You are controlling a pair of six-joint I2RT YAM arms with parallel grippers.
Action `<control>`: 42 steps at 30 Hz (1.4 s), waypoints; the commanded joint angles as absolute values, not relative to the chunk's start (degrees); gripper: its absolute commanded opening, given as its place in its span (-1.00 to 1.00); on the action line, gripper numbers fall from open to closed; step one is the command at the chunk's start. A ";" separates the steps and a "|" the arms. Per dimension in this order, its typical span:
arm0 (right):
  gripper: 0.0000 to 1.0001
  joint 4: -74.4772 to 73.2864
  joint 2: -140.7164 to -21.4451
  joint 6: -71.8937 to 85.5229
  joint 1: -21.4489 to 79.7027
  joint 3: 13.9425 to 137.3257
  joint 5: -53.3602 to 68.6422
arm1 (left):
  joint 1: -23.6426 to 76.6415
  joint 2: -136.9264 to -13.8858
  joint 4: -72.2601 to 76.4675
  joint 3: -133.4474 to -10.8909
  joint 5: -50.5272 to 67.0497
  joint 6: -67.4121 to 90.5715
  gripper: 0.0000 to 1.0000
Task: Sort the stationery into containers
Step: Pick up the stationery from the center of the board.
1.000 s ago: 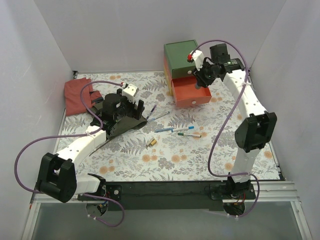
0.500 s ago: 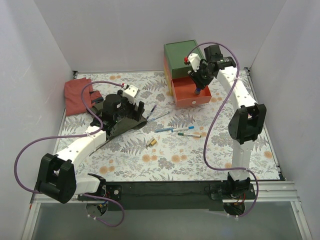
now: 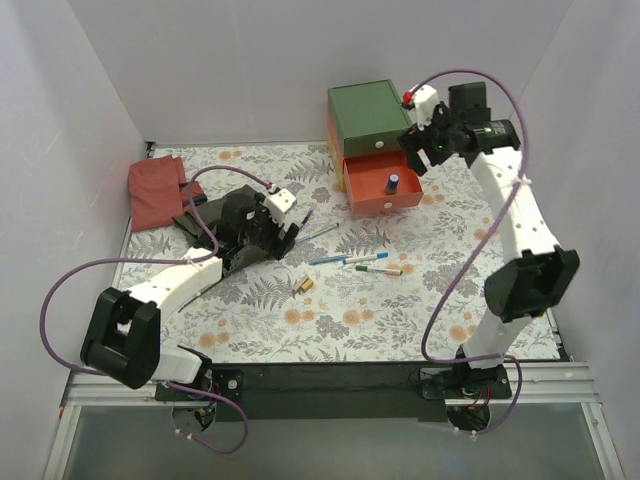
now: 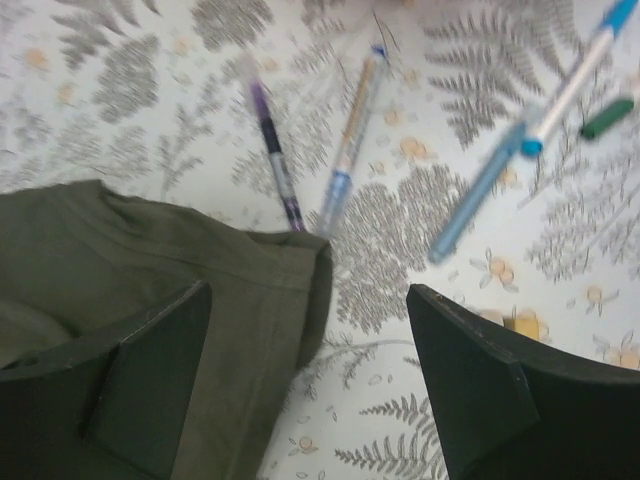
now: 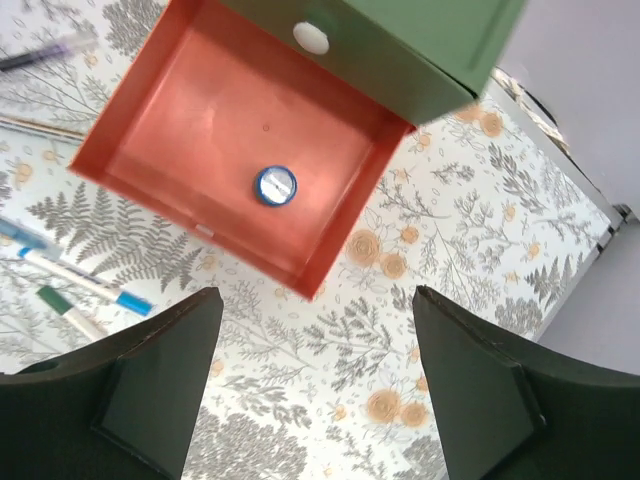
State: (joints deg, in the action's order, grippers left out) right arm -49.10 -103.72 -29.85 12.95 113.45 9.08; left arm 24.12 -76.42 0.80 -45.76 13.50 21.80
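Note:
The green-topped chest (image 3: 362, 108) stands at the back, its red-orange drawer (image 3: 403, 200) pulled out. A small blue cylinder (image 3: 393, 184) stands upright in that drawer, also in the right wrist view (image 5: 275, 186). My right gripper (image 3: 418, 152) is open and empty, raised above the drawer's right side (image 5: 315, 300). My left gripper (image 3: 287, 228) is open and empty (image 4: 310, 300), at the edge of the dark green cloth (image 4: 150, 270). Ahead of it lie a purple pen (image 4: 272, 150), a silver pen (image 4: 350, 140), a blue pen (image 4: 480, 190) and a white blue-capped pen (image 4: 575, 75).
A green-capped pen (image 3: 380, 270) and a tiny brass piece (image 3: 305, 286) lie mid-table. A red cloth (image 3: 155, 190) lies at the back left. The green drawer's white knob (image 5: 311, 37) is above the open drawer. White walls close in the table.
My right gripper let go of the blue cylinder in the red-orange drawer and rose back to the right. My left gripper moved down.

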 commanded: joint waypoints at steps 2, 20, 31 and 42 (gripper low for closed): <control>0.71 -41.68 -87.75 -25.92 8.61 96.36 17.30 | 26.10 -80.41 -8.25 -45.00 17.58 11.52 0.60; 0.72 -33.31 -71.81 -24.17 8.44 66.89 17.84 | 29.79 -86.40 -17.14 -53.35 23.38 16.60 0.49; 0.73 -32.26 -69.35 -23.64 8.00 63.54 18.02 | 34.80 -88.24 -20.57 -54.67 20.66 21.97 0.38; 0.74 -31.82 -65.92 -23.64 6.86 59.59 17.67 | 37.35 -90.26 -20.57 -53.01 13.37 21.19 0.35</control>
State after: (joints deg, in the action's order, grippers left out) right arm -33.71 -68.07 -24.12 7.46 61.14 17.32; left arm 36.07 -90.59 -20.08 -54.76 17.15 21.71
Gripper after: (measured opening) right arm 0.865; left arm 0.676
